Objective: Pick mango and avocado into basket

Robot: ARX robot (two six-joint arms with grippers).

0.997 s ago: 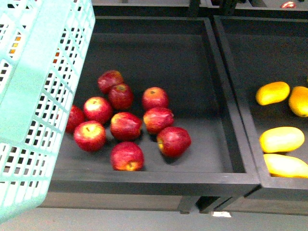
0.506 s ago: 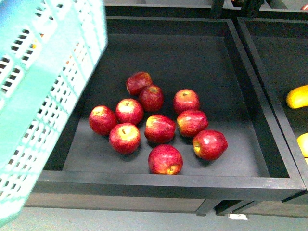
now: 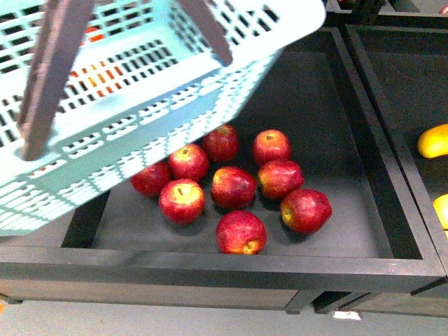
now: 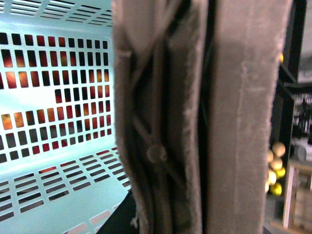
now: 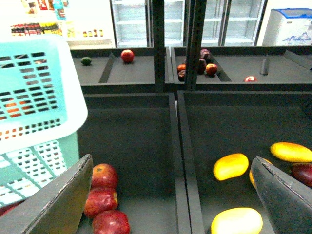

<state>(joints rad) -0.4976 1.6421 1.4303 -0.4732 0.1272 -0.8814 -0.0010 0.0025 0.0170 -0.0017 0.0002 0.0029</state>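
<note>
The turquoise basket (image 3: 140, 119) hangs tilted over the back left of the apple bin, its brown handles (image 3: 49, 77) up. In the left wrist view the handle straps (image 4: 234, 122) fill the picture, with the basket's slotted floor (image 4: 58, 97) behind them. My left gripper is shut on these handles; its fingers are hidden. My right gripper (image 5: 170, 204) is open and empty above the divider between two bins. Yellow mangoes (image 5: 230, 166) lie in the right-hand bin, one (image 3: 434, 140) at the front view's right edge. A small dark green avocado (image 5: 86, 61) lies in a far bin.
Several red apples (image 3: 231, 185) lie in the black bin, whose front wall (image 3: 210, 269) is near me. A black divider (image 5: 178, 161) separates it from the mango bin. Far bins hold a red apple (image 5: 127, 55) and dark red fruit (image 5: 202, 66).
The basket has swung from hanging steeply at the left edge to lying tilted across the upper left, now covering the rearmost apples. The camera had shifted left before that.
</note>
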